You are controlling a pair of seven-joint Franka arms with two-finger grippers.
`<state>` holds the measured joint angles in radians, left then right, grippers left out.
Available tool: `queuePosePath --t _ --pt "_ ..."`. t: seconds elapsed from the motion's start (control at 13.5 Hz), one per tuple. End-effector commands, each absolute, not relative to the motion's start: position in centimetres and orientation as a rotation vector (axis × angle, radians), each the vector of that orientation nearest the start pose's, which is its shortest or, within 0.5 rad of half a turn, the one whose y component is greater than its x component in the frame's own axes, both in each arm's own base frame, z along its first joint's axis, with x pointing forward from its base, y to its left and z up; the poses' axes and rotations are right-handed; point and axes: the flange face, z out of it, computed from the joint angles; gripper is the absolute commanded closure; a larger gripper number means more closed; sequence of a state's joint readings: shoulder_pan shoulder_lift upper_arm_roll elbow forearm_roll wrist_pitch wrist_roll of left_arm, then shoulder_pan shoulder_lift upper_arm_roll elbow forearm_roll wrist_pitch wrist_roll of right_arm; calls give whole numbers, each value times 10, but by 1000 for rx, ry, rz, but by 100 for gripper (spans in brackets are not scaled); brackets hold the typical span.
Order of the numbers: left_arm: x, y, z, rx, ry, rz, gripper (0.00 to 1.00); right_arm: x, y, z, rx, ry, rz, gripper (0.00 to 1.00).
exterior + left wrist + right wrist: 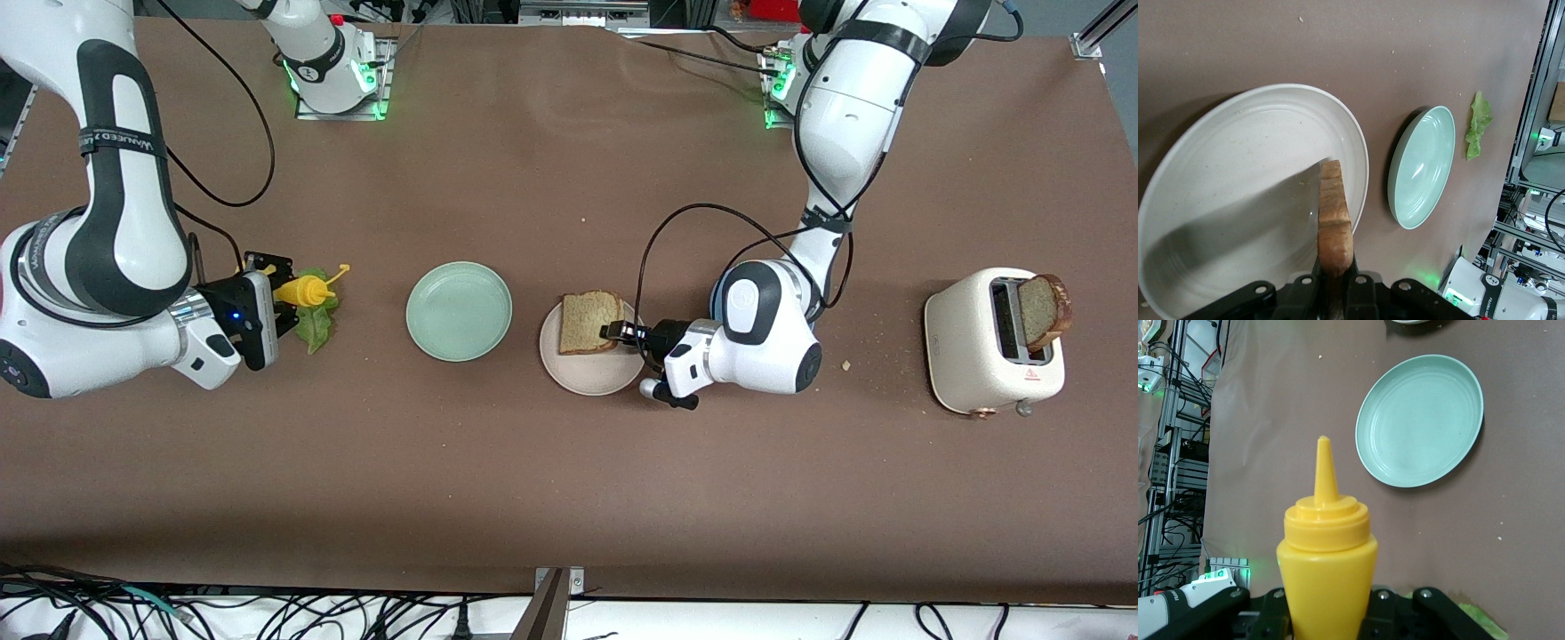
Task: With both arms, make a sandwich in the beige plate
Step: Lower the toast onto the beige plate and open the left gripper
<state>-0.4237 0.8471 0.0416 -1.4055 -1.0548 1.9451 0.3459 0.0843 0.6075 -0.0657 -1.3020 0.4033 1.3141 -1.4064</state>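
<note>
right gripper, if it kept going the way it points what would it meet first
Most likely the mint-green plate. The right gripper, shut on the yellow squeeze bottle, points along the table toward it; height is hard to judge.

Green plate point(459, 310), toaster point(973, 356), mustard bottle point(303, 291)

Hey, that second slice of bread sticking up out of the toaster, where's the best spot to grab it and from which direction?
Grip the slice in the toaster by its exposed top, fingers on the two flat faces, coming from straight above. It stands on edge in the toaster slot, leaning slightly, with only the upper part clear, so a vertical pull should free it.
</note>
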Motion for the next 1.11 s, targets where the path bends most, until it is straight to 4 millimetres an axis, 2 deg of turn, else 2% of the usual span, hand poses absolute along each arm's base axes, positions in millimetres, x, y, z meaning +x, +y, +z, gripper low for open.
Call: queuePosePath --t 0.0,0.22,0.3,0.44,0.74,0.89,1.03 --pt "645 -324 198 2236 -201 -319 67 652 72 376 -1904 -1605 293 100" --pt "646 -318 196 2249 -227 -311 28 652 73 375 -1904 -1606 294 100" --pt "647 -316 196 2252 -225 -309 19 652 73 376 -1905 -1605 294 100" --pt "649 -310 198 2270 -234 -305 10 652 74 376 -1904 -1607 293 100" --pt "660 -282 203 2333 -252 -293 1 652 81 376 -1920 -1590 307 100" --pt "666 -266 212 2371 -266 -285 1 652 85 376 -1922 -1601 303 100" --pt "675 -243 232 2410 -261 -267 1 652 85 376 -1924 -1600 303 100"
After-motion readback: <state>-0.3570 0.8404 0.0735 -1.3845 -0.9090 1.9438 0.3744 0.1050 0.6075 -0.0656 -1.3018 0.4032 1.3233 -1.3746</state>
